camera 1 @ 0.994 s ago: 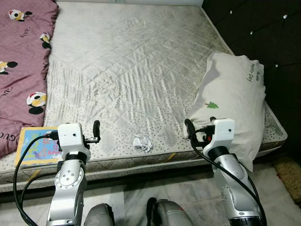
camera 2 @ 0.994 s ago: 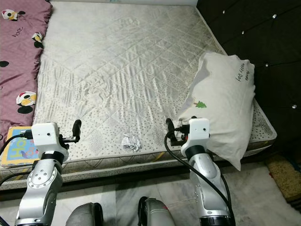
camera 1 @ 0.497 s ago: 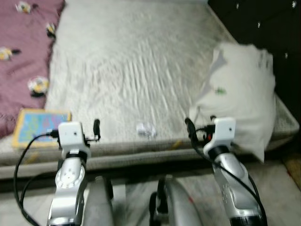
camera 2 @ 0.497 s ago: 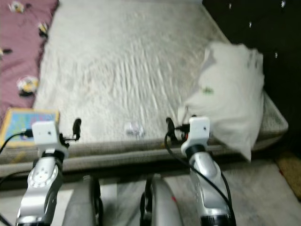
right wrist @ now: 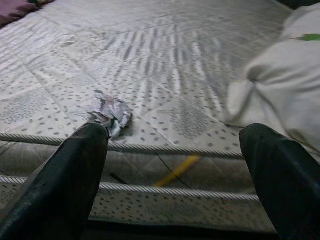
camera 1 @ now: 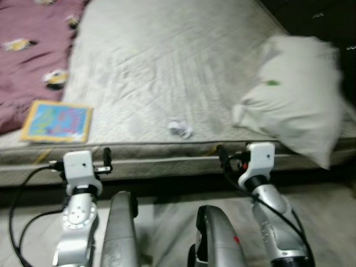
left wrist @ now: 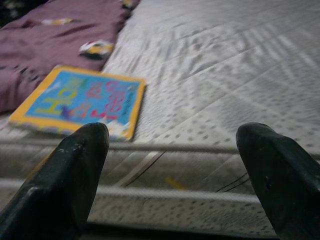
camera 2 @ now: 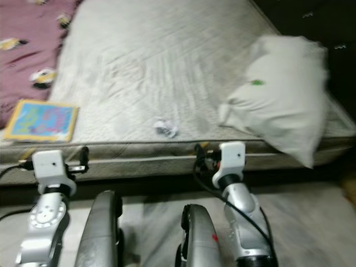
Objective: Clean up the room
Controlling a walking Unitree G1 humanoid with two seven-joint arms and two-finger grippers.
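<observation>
Both grippers spread, empty: left gripper [left wrist: 170, 175], right gripper [right wrist: 172, 175]. Crumpled paper [right wrist: 111, 113] near mattress [camera 1: 167, 72] edge; blurred view, so a reach probably misjudges and knocks it off.

I hold both my arms out in front. My left gripper [left wrist: 172, 175] and right gripper [right wrist: 175, 175] have fingers wide apart.

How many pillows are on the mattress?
1. The pillow lies at the mattress's right edge, near the dark headboard. Others could lie outside the frame.
</observation>
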